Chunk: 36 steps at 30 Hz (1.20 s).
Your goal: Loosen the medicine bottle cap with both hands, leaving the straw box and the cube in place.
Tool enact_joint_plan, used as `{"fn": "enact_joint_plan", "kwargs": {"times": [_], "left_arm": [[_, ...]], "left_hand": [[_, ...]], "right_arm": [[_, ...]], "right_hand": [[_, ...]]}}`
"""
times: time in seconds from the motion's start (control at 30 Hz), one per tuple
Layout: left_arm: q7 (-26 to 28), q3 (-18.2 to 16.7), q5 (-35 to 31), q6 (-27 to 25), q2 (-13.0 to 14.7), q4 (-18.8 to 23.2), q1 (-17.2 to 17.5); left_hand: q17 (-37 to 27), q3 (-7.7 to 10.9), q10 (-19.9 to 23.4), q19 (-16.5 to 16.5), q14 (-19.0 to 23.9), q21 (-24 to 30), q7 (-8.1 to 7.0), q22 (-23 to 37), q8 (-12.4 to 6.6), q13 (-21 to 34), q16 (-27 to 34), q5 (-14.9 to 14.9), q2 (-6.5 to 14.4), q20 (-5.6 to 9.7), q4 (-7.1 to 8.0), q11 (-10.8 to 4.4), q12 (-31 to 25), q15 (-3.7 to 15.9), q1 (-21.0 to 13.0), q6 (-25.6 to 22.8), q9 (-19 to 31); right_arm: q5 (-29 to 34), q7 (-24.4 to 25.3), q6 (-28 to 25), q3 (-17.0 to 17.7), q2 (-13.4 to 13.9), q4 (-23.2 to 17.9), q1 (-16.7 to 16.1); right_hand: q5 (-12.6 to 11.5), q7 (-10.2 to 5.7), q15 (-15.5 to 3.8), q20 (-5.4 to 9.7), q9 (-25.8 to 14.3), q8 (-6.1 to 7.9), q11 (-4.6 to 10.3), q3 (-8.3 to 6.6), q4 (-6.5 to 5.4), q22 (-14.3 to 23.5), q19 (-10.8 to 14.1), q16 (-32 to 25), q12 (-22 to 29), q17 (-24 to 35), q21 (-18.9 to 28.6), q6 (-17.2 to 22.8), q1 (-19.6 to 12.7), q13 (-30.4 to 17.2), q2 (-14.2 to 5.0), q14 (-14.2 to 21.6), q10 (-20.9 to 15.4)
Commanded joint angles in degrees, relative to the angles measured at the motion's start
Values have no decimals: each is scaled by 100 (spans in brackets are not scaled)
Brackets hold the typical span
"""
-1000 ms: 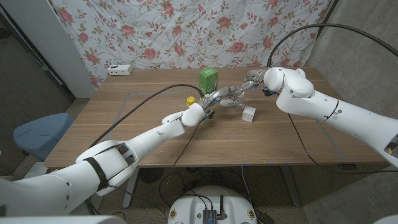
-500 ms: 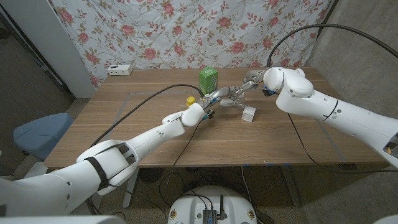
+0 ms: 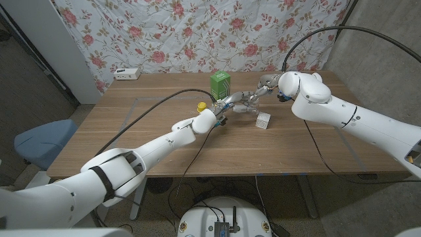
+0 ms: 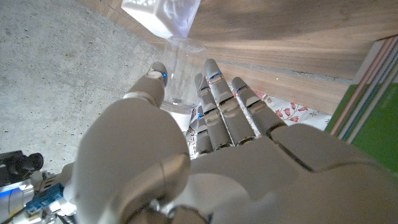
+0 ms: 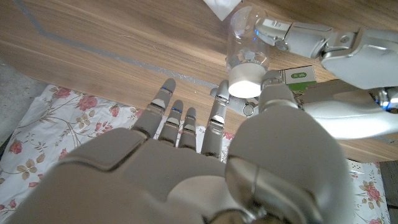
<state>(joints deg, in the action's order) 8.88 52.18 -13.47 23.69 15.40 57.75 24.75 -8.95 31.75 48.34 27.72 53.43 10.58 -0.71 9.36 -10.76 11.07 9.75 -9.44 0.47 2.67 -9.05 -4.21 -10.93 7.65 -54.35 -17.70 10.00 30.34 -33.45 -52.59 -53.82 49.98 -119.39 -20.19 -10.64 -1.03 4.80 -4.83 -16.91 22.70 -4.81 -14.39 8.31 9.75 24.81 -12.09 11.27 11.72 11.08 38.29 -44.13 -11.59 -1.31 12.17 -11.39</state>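
A clear medicine bottle (image 3: 243, 105) with a white cap (image 5: 244, 88) is held upright between my two hands near the table's middle. My left hand (image 3: 225, 105) grips its clear body (image 4: 176, 70), fingers (image 5: 287, 32) wrapped round it. My right hand (image 3: 260, 91) comes in from the far right and is closing on the cap with thumb (image 5: 274, 94) and a finger. The green straw box (image 3: 220, 84) stands just behind my left hand. The white cube (image 3: 264, 120) sits on the table in front of the bottle, apart from both hands.
A small yellow object (image 3: 201, 105) lies left of my left hand. A white power strip (image 3: 127, 74) rests at the back left corner of the wooden table (image 3: 131, 138). A floral curtain hangs behind. Black cables trail over the table from both arms.
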Motion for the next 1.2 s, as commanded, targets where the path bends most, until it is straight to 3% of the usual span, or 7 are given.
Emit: {"fn": "enact_joint_plan", "kwargs": {"times": [0.03,0.6,1.2], "left_arm": [[8,3,-14,-36,11,43,20],[15,4,-23,-31,10,63,32],[-22,15,4,33,-36,-81,-34]], "left_hand": [[-24,34,434,-34,54,6,-15,14,4,8,19,-51,63,150,20,-386,-29,391,-12,13,18],[-26,36,438,-33,61,8,-19,14,2,7,23,-51,64,154,21,-390,-32,389,-6,10,18],[-23,40,443,-30,49,9,-26,14,2,7,15,-51,64,155,30,-391,-34,385,15,11,18]], "right_arm": [[-27,139,39,78,14,-36,-112],[-276,316,166,287,77,-101,-275],[-778,505,393,501,73,-4,-353]], "right_hand": [[-42,-15,-37,22,-12,72,23,-25,56,14,62,-29,39,-6,24,72,-92,-24,-26,69,-39],[-45,-145,-181,103,13,176,119,-192,144,13,146,-65,61,-7,39,327,-432,-20,-168,175,-174],[-46,-240,-245,170,85,126,198,-523,253,9,130,-38,31,-22,14,285,-1125,-13,-328,172,-183]]}}
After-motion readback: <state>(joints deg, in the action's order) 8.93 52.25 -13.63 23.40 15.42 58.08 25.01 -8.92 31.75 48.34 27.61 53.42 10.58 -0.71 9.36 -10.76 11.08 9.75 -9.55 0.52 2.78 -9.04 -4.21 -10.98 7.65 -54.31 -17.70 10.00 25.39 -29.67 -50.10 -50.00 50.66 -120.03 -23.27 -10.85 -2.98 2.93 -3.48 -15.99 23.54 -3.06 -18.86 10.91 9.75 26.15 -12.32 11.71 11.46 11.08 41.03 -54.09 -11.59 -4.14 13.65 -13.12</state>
